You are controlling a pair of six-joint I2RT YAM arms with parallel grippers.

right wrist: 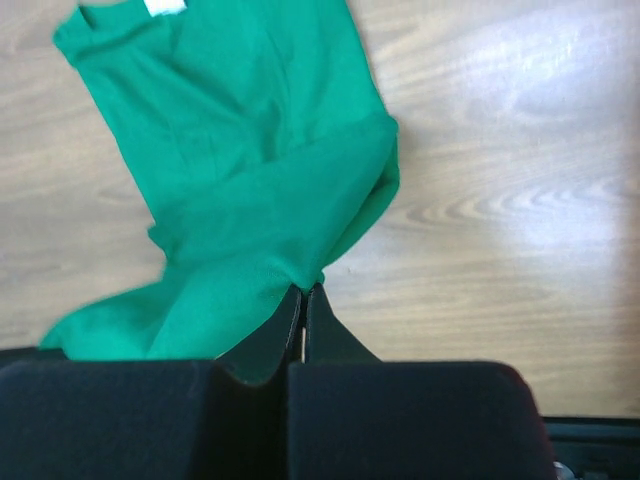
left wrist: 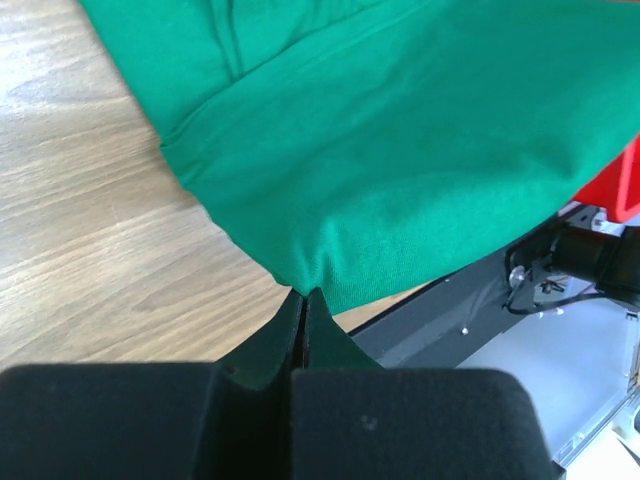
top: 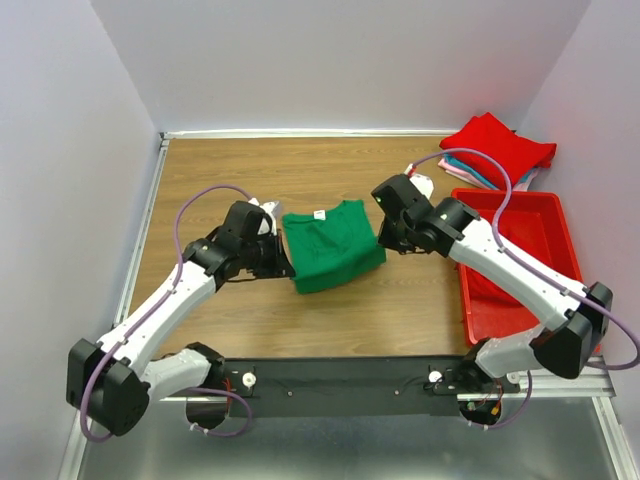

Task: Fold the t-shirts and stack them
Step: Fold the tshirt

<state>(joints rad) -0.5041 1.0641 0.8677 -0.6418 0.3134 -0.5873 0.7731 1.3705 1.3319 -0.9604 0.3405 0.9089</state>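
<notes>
Cloth caught at both ends: the green t-shirt (top: 332,245) lies partly folded in the middle of the wooden table (top: 300,170).
On the left, the left gripper (top: 284,264) has its fingers pressed together on the shirt's left edge; its wrist camera shows the fabric pulled into a small peak right at the closed tips (left wrist: 303,296). The shirt's white neck label (top: 319,214) faces up at the far edge. On the shirt's right edge the right gripper (top: 386,240) is likewise clamped tight on a fold of green cloth, which bunches at its tips (right wrist: 303,290). Further right sits the red bin (top: 520,250), and beyond it, in the far right corner, a pile of other t-shirts (top: 497,146), red on top with pink and light blue edges showing beneath.
</notes>
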